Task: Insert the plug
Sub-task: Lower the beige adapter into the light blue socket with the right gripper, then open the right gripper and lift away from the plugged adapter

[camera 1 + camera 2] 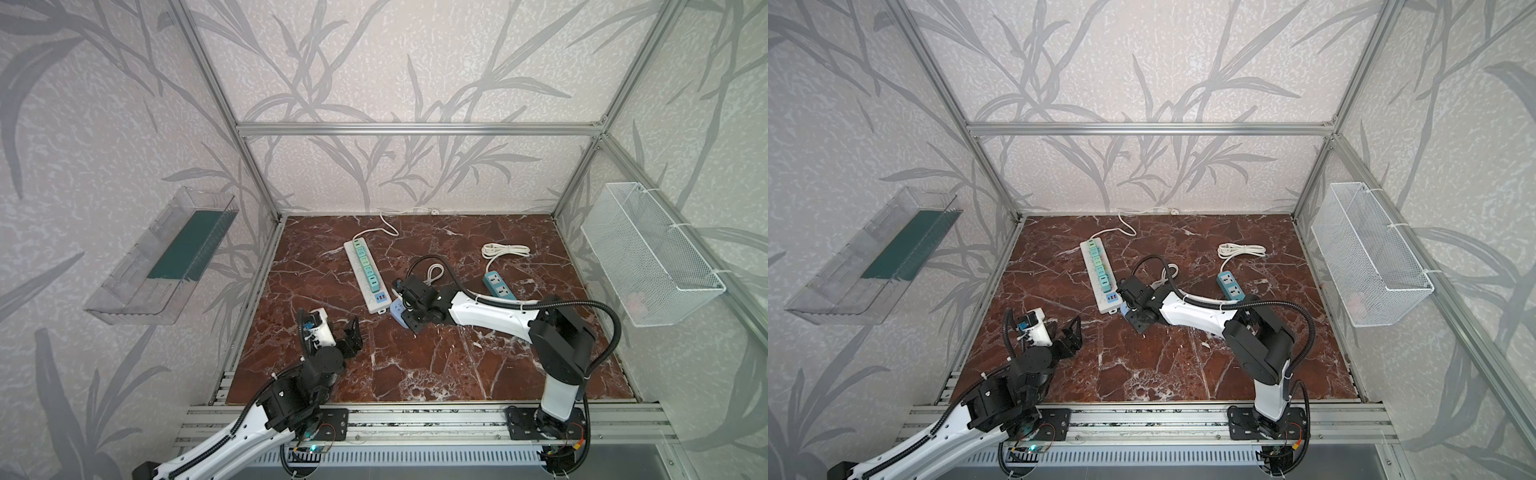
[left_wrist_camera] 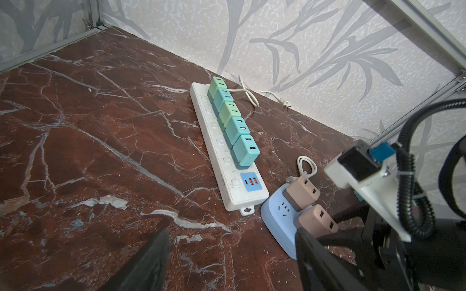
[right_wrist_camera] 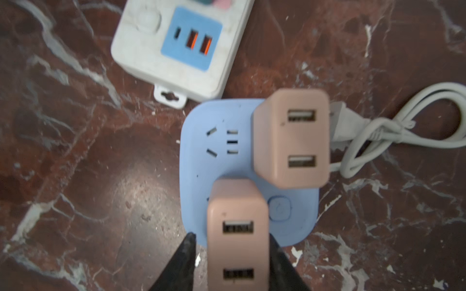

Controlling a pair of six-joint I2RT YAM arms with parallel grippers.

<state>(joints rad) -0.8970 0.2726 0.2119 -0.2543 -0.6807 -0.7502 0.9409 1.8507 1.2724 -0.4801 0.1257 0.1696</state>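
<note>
A pink-beige two-port plug [image 3: 237, 226] stands seated in the round-cornered blue socket block [image 3: 201, 156]. My right gripper [image 3: 230, 236] straddles it from above; the jaws are open, with a clear gap on one side and the other finger close against the plug. A second, matching plug [image 3: 292, 138] sits in the same block. In the left wrist view the same plug [image 2: 315, 219] and the block [image 2: 280, 221] show from the side. My left gripper [image 2: 232, 233] hovers open and empty over bare marble, left of the block. In a top view the right gripper [image 1: 405, 305] covers the block.
A long white power strip [image 1: 365, 274] with several green and teal adapters lies just beyond the blue block, almost touching it. A small teal strip [image 1: 498, 286] with a coiled white cable [image 1: 505, 250] lies back right. A wire basket [image 1: 648, 253] and a clear tray [image 1: 162, 257] hang on the side walls.
</note>
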